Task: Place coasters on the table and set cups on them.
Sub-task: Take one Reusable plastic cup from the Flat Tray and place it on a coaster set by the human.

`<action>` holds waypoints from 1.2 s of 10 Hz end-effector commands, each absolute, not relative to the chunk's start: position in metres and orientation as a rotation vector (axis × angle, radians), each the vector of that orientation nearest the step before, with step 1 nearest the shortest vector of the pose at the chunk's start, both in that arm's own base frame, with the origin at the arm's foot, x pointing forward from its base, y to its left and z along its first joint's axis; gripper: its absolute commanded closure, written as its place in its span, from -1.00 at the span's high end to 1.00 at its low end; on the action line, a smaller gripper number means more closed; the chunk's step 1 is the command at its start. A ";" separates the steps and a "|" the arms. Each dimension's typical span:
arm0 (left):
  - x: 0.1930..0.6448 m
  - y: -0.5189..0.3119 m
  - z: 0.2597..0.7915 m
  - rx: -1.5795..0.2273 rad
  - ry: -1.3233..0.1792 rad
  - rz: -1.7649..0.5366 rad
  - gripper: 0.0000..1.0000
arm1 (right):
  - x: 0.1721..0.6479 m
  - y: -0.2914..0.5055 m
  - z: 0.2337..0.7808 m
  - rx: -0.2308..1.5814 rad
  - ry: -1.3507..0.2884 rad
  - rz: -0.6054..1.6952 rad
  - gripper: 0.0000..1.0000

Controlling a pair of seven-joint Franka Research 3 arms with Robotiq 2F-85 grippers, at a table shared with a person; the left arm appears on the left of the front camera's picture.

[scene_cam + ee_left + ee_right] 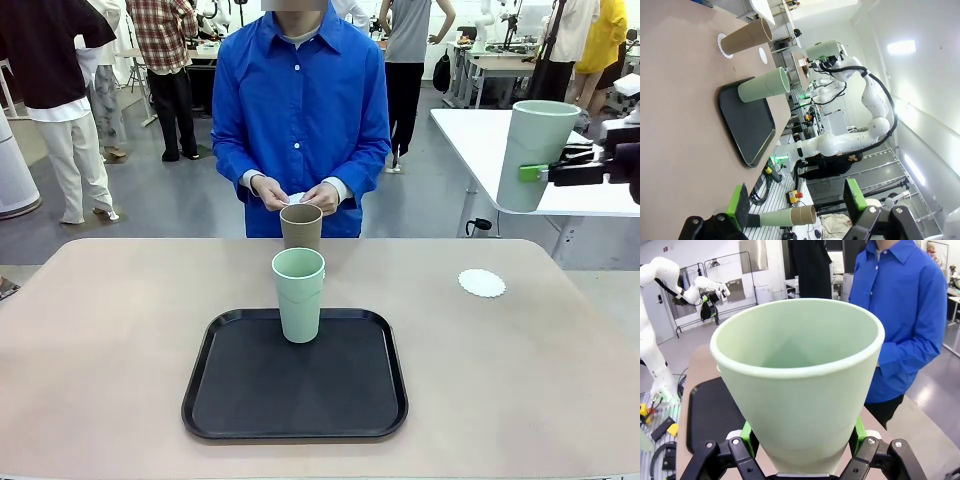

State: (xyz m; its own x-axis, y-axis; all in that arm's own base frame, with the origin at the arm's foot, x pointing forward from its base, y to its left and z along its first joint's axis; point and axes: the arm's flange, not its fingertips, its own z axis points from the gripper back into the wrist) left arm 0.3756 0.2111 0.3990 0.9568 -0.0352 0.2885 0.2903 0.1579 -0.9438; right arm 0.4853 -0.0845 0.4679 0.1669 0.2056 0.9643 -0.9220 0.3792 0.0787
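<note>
1. Looking from the front: your right gripper [545, 172] is clamping a mint cup [535, 140] and holding it high over the right side of the table [100, 330]. The free coaster [482, 283] is lying below it and a bit left, well apart. I'm reading this as the carry step. You should be lowering the cup upright, centring its base on that disc, and letting go only once it's resting. The tan cup [301, 227] is standing beyond the black tray [295, 415], and a second mint cup [299, 295] is standing on the tray. The person's hands [268, 190] are holding something white at the far edge. Nothing is blocking your way down.
2. Left wrist view: your left gripper [796, 200] is standing wide open, holding nothing, well away from the cups. The tan cup [747, 37] is sitting on its own coaster [721, 44].
3. Right wrist view: the green pads [747, 432] are pinching the mint cup [800, 380] low on its wall. The cup is covering what lies beneath it, so be steering off the front view.
</note>
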 end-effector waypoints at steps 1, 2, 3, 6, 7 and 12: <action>0.376 0.213 0.401 -1.399 -0.224 -0.241 0.99 | 0.529 -0.097 0.453 0.895 -1.108 1.033 0.68; 0.376 0.213 0.401 -1.399 -0.224 -0.241 0.99 | 0.544 -0.104 0.441 0.909 -1.119 1.045 0.68; 0.376 0.213 0.401 -1.399 -0.224 -0.241 0.99 | 0.554 -0.110 0.429 0.930 -1.114 1.087 0.68; 0.376 0.213 0.401 -1.399 -0.224 -0.241 0.99 | 0.568 -0.123 0.400 1.035 -1.076 1.135 0.68; 0.376 0.213 0.401 -1.399 -0.224 -0.241 0.99 | 0.569 -0.124 0.391 1.046 -1.054 1.143 0.68; 0.376 0.213 0.401 -1.399 -0.224 -0.241 0.99 | 0.570 -0.117 0.342 1.042 -0.921 1.143 0.68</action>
State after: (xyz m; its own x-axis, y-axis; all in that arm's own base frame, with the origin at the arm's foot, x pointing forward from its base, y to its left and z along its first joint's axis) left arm 0.3757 0.2111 0.3989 0.9569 -0.0354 0.2883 0.2902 0.1579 -0.9438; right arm 0.5639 -0.1195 0.3444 0.1908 0.2252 0.9555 -0.9797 0.1038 0.1712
